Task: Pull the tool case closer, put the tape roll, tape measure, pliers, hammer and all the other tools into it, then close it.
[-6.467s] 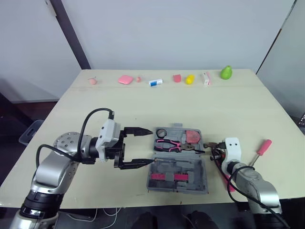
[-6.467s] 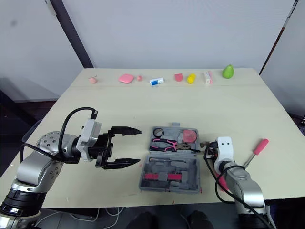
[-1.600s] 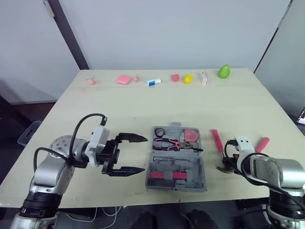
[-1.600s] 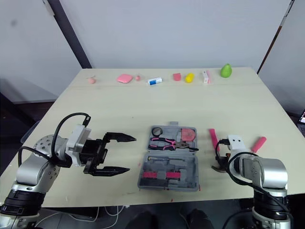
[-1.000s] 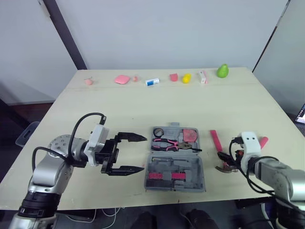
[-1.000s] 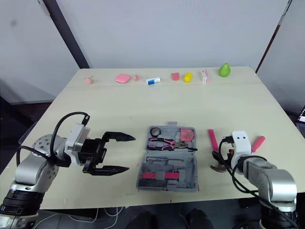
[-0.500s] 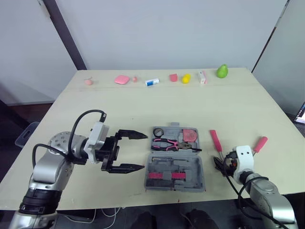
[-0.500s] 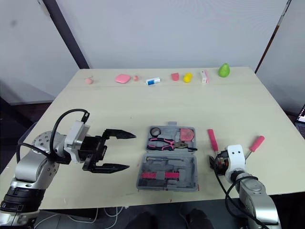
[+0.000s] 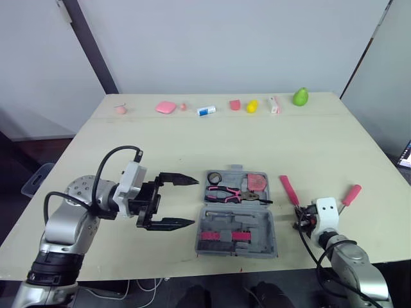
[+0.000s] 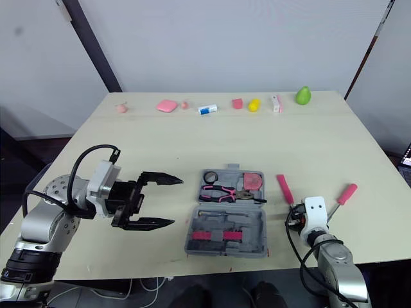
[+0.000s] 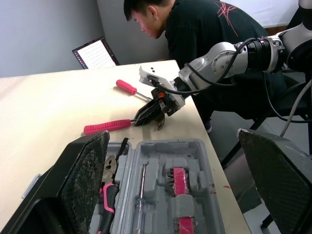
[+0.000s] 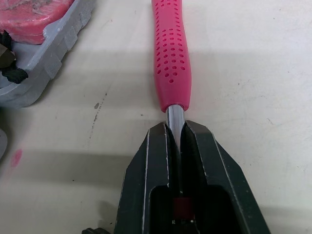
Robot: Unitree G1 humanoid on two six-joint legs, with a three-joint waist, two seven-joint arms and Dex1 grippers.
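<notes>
Near the front right corner of the tabletop the right gripper is clamped on the steel shaft of the hammer, whose pink handle lies flat, pointing toward the far edge, just beside the case. That case lies open at the middle of the front edge, with pliers inside. On its left, the left gripper faces it, fingers spread wide. A screwdriver lies by the right edge

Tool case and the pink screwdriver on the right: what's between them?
The hammer, its metal shaft clamped in the right gripper. Eye views show it between tool case and screwdriver; the right wrist view shows the clamp.
</notes>
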